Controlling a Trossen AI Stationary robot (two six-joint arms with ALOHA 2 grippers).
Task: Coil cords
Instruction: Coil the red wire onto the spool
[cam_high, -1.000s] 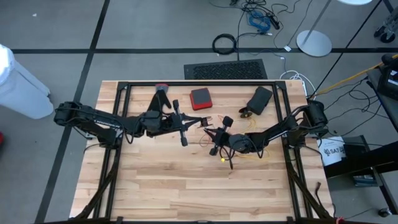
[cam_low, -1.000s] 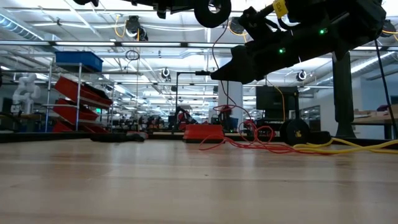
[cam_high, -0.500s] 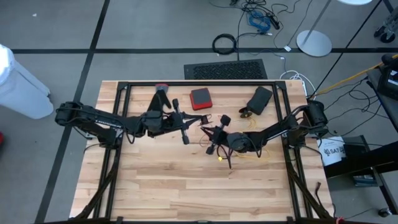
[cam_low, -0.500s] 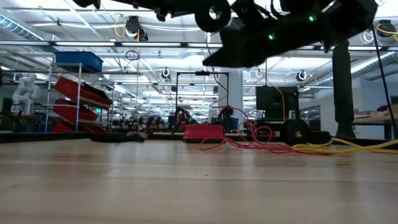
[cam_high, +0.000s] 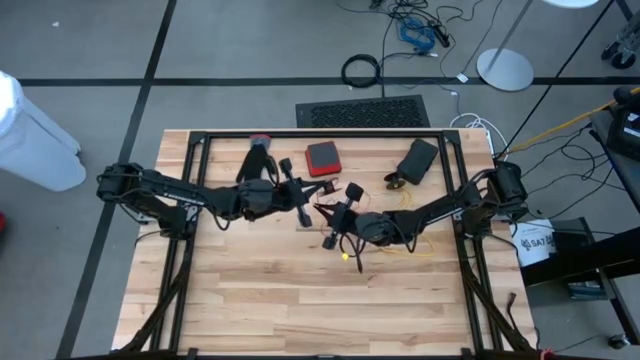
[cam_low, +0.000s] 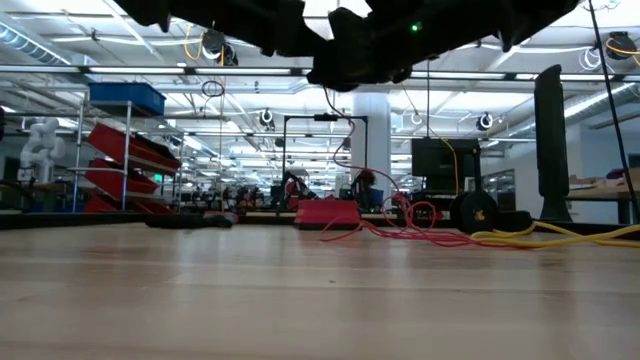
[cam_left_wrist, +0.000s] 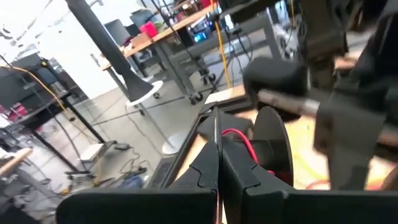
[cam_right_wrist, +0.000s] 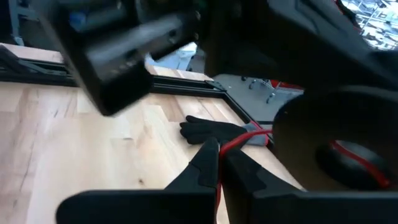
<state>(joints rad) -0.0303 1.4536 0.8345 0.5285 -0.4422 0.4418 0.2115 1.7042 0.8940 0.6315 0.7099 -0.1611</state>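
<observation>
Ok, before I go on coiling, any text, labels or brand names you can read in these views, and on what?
"SAT": partial black lettering on the flat white sheet or bag off the wooden table's right edge, in the high view; the rest is cut off.
Nothing else: the flat red box and the black rectangular case show no readable print.

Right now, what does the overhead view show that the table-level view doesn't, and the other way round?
Only the high view shows both arms whole, meeting mid-table, the left fingers beside the right fingers, and the black pouch. Only the low view shows the room behind with its red bins, and the red cord lying slack on the wood. Both show the red box and yellow cord.
</observation>
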